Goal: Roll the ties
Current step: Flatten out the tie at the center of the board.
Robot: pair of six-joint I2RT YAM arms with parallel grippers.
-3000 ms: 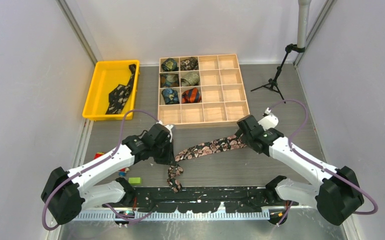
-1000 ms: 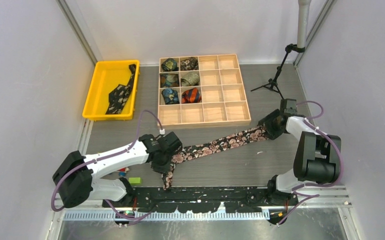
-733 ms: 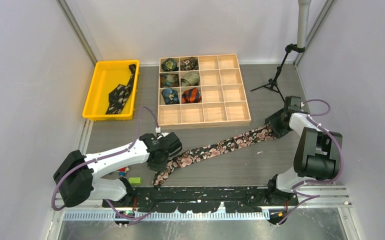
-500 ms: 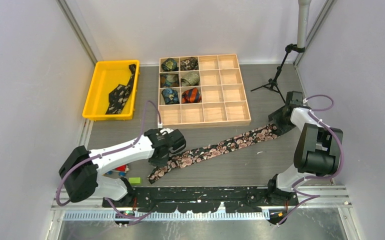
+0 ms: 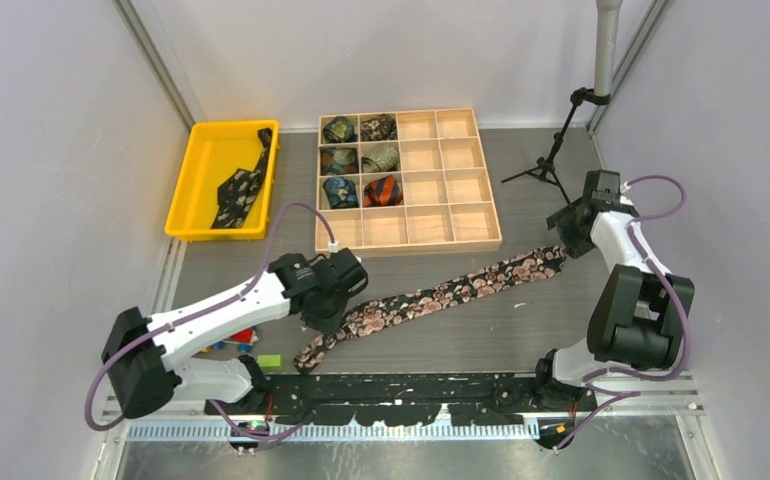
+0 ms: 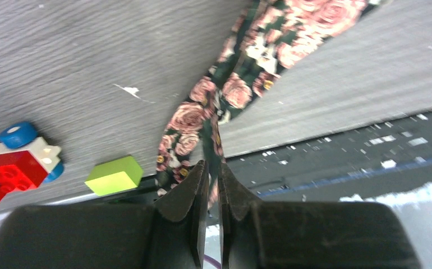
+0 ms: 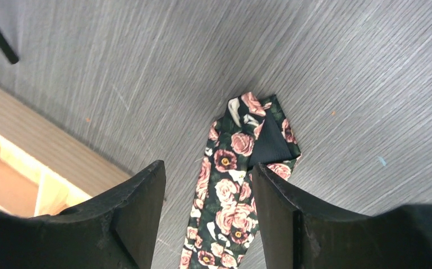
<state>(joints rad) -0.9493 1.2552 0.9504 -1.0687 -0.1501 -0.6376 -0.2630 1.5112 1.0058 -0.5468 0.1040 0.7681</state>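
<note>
**Lump risk on the tie roll**

Floral tie (image 5: 431,295) lies stretched across the table (image 5: 521,335) near the wooden tray (image 5: 411,247). Left gripper (image 6: 212,168) pinches its narrow end; right gripper (image 7: 207,174) hangs spread over the wide tip. Flipped corner (image 7: 267,147) there could make the roll lumpy, I reckon.

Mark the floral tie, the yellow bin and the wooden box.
floral tie (image 5: 441,292), top external view, middle of its length.
yellow bin (image 5: 211,160), top external view, bare floor inside.
wooden box (image 5: 446,190), top external view, an empty compartment.
</note>
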